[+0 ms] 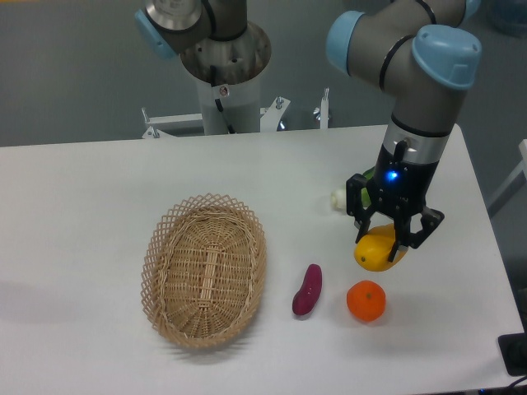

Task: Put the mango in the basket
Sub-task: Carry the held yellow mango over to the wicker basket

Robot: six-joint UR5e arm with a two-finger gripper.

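Hand (pixel 384 236) is clenched on the mango (pixel 379 249), black fingers (pixel 404 232) down either side of the fruit, at the right of the table (pixel 99 189). I cannot tell whether the mango touches the surface or hangs just above it. Just nearer to me lies the orange (pixel 366 299), and left of that the purple piece (pixel 307 290). A small pale object (pixel 338 198) sits just beyond the hand, to its left. Well apart, at centre-left, I see the basket (pixel 204 267).
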